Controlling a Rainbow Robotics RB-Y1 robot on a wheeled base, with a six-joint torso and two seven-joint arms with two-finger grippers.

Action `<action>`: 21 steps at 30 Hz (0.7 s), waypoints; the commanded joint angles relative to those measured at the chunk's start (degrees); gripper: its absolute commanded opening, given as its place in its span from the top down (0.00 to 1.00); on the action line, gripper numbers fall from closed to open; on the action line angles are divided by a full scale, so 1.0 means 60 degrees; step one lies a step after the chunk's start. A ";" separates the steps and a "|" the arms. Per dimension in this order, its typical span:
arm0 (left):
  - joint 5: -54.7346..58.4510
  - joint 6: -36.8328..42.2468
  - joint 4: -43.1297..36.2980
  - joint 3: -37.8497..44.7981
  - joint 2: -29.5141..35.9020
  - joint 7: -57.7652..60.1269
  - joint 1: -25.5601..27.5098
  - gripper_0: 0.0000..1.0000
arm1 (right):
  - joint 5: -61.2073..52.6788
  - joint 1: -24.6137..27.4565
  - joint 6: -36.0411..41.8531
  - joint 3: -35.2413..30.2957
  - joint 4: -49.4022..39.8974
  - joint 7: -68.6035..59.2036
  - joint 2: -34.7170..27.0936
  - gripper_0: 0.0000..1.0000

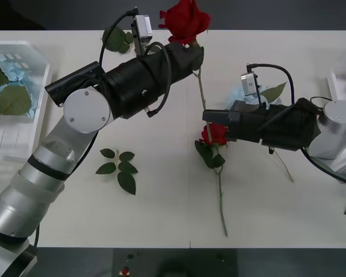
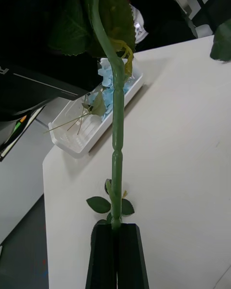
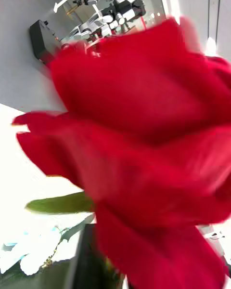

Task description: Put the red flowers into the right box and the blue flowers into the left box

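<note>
Front view: both arms meet over the middle of the white worktop [image 1: 161, 219] on one red rose [image 1: 184, 20]. The left gripper [image 1: 187, 52] holds it just under the bloom, near the far edge; its stem runs down to the right gripper [image 1: 206, 118], whose black fingers look closed on the lower end. This reads as a hand-over, so the next move would call for the left fingers to let go. A second rose [image 1: 214, 134] lies on the worktop under the right gripper, with a leaf sprig [image 1: 120, 168] near the left arm. The left box [image 1: 11, 138] already holds blue flowers [image 1: 11, 72].

Right wrist view: the fingers [image 2: 103, 255] are shut tight on the green stem [image 2: 117, 149], something the front view leaves uncertain.

Left wrist view: the bloom [image 3: 139, 159] crowds the lens; I cannot tell how far these fingers are open.
</note>
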 commanded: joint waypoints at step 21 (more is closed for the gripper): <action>0.0744 0.2508 -0.0791 -0.0065 0.3010 -0.1488 0.0324 0.00 | 0.0311 -0.0747 -0.0359 0.1285 0.0466 -0.2804 -0.5822 1.00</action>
